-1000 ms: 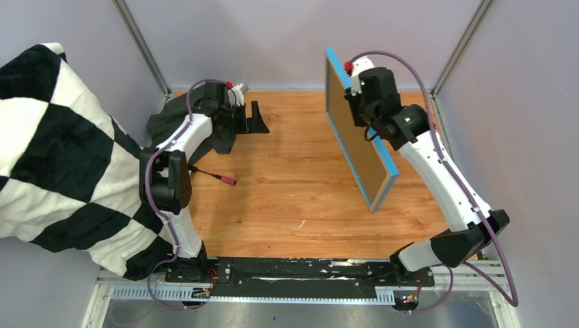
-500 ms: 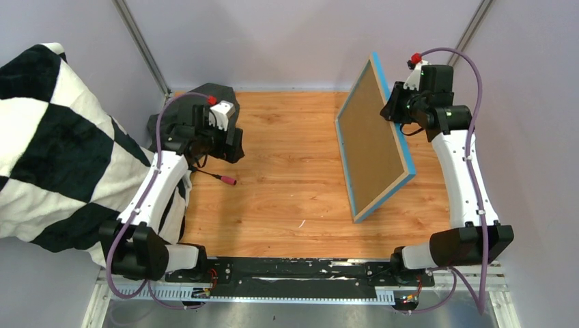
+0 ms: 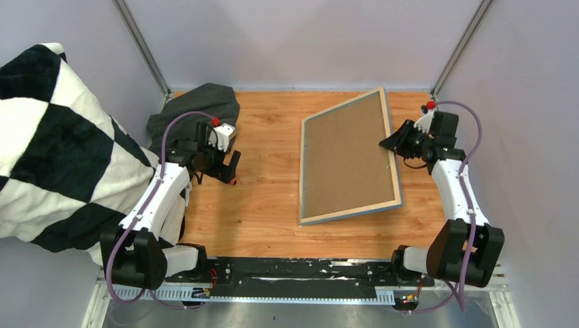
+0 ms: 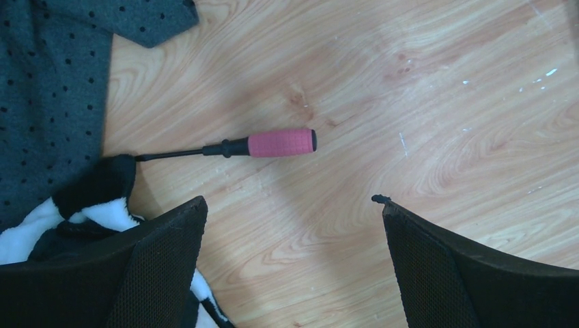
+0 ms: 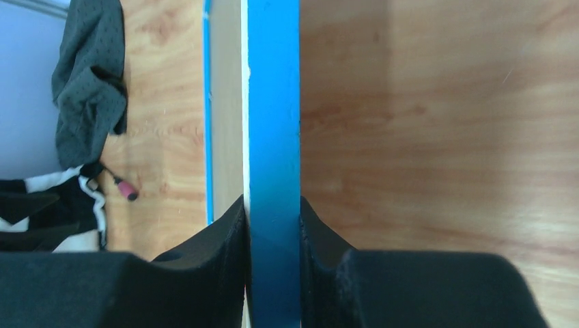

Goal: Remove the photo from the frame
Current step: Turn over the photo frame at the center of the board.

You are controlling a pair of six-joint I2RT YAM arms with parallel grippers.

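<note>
The frame (image 5: 273, 137) has a bright blue edge. Seen from above, its rim is pale wood around a plain brown backing board (image 3: 348, 160). The counter (image 3: 273, 198) is orange-brown wood grain. At the left edge is a blanket (image 3: 54, 150) in big black and white checks, and at upper left a dark grey cloth (image 4: 48, 82) with small black dots. The screwdriver (image 4: 263, 143) has a pink handle and a black shaft. The left hand (image 4: 290, 203) and right hand (image 5: 273, 212) are black.

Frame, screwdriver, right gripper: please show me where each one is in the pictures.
the frame (image 5: 273, 123): right wrist view, on its blue edge.
screwdriver (image 4: 280, 143): left wrist view, on its pink handle.
right gripper (image 5: 272, 205): right wrist view, midway between its fingertips, clamping the frame.
</note>
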